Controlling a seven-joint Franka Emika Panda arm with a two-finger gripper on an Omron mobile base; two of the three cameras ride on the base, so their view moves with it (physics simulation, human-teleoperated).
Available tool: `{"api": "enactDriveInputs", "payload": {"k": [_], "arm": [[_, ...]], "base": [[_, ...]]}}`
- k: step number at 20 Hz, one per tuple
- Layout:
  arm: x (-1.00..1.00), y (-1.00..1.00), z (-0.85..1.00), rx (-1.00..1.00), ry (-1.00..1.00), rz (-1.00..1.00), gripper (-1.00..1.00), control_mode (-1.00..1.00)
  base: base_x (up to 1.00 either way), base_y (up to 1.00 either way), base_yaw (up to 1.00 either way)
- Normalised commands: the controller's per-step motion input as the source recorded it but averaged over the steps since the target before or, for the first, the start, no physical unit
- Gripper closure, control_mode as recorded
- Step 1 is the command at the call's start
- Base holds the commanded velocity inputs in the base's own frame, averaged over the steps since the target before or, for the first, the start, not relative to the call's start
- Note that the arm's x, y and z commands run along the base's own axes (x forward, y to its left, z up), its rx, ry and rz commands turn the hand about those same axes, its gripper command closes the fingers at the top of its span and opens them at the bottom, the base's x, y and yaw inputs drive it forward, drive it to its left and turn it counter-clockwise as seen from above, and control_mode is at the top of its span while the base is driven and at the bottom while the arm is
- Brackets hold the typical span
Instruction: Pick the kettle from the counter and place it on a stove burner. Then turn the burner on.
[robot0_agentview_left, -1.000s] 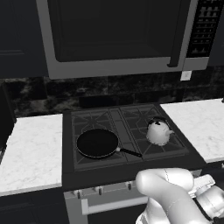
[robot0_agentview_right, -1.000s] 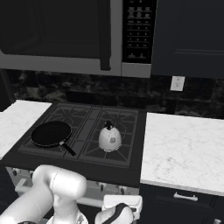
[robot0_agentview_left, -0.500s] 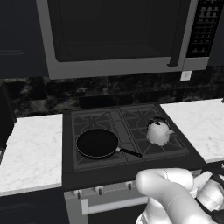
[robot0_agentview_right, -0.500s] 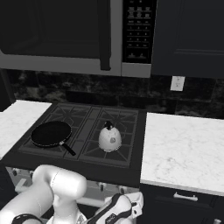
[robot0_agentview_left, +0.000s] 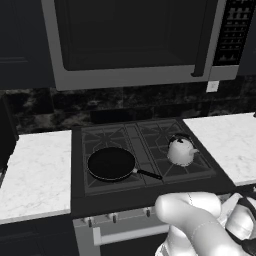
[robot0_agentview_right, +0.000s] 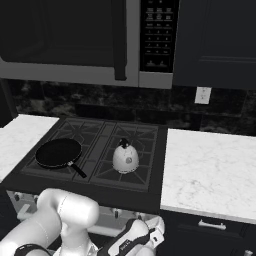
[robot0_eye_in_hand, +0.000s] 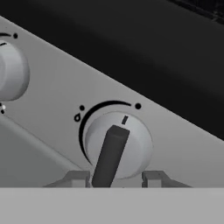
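The pale kettle (robot0_agentview_left: 181, 151) (robot0_agentview_right: 125, 157) stands upright on the front right stove burner (robot0_agentview_left: 196, 169) (robot0_agentview_right: 106, 173) of the dark cooktop. The white marble counter (robot0_agentview_left: 227, 145) (robot0_agentview_right: 210, 170) lies to its right. My gripper (robot0_eye_in_hand: 116, 179) is low in front of the stove's grey control panel. It is open, with a fingertip (robot0_eye_in_hand: 78, 178) on each side of the dark bar of a round knob (robot0_eye_in_hand: 135, 146). The mark on that knob points up and slightly right, under a black arc.
A black frying pan (robot0_agentview_left: 111, 163) (robot0_agentview_right: 58, 152) sits on the front left burner, handle toward the kettle. A second knob (robot0_eye_in_hand: 11, 76) is further left on the panel. Another counter slab (robot0_agentview_left: 35, 170) lies left of the stove, and a microwave (robot0_agentview_left: 135, 40) hangs above.
My hand has shifted a little, low in front of the stove, and rolled slightly. The kettle and the pan have not moved.
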Motion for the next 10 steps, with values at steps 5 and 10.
{"api": "enactDriveInputs", "payload": {"k": [5,10], "arm": [[-0.21,0.08,0.03,-0.35,-0.06,0.29,1.0,-1.0],[-0.43,0.17,0.27,-0.41,-0.12,0.29,1.0,-1.0]], "base": [[0.0,0.0,0.0],[0.0,0.0,0.0]]}}
